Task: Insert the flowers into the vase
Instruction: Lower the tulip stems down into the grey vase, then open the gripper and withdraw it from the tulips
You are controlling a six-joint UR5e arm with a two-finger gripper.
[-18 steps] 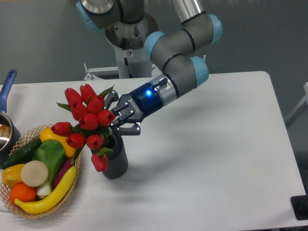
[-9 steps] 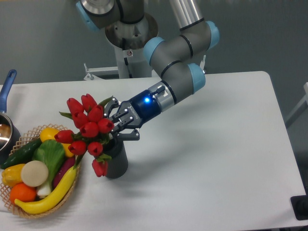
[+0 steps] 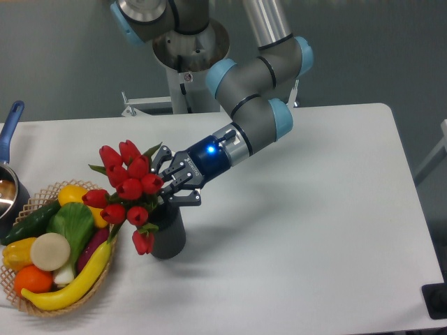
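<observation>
So left of centre I've got the gripper (image 3: 170,183) clenched on the flowers (image 3: 128,187), which lean left with their stems going down into the vase (image 3: 166,234). One bloom droops over the vase's left side. Just beside it, lower left of the frame, sits the wicker basket (image 3: 42,307) of toy produce.

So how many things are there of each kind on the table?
Flowers bunch: 1
Vase: 1
Wicker basket: 1
Toy fruit and vegetables in the basket, such as the banana: about 8
Pot: 1
Total: about 12
</observation>
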